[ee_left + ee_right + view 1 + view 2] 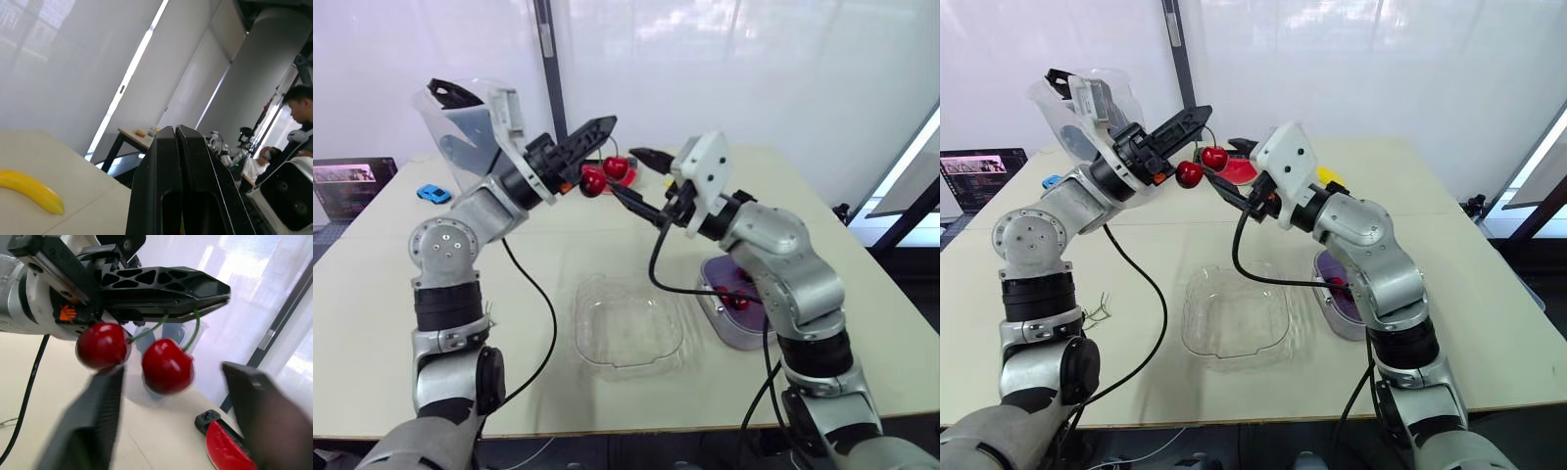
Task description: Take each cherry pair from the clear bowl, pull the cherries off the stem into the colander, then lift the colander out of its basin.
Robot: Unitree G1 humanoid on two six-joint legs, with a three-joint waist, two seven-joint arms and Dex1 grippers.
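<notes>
1. Left gripper [607, 123], seen from the head camera, is clamped on the stem of a cherry pair [605, 174], held high over the far half of the table [401, 323]. The right gripper [623, 172] reaches in opposite it, fingers spread around the fruit. Below, the clear bowl [628, 323] looks empty. Just to its right, the purple colander [749, 328] sits in its basin [713, 311] with a few loose cherries [736, 299] inside.
2. From the left wrist, the left gripper's fingers are pressed flat together. A banana [29, 191] lies on the table beyond, and a person [298, 105] sits far off.
3. From the right wrist, both cherries hang on green stems pinched in the left gripper. The right gripper's fingers [98, 421] stand apart, one on each side; whether either touches the fruit cannot be told.
4. The task seems well advanced: with the bowl apparently empty, this is probably the last pair. What is left is pulling these cherries off the stem, dropping them into the colander, and lifting the colander out of the basin.
</notes>
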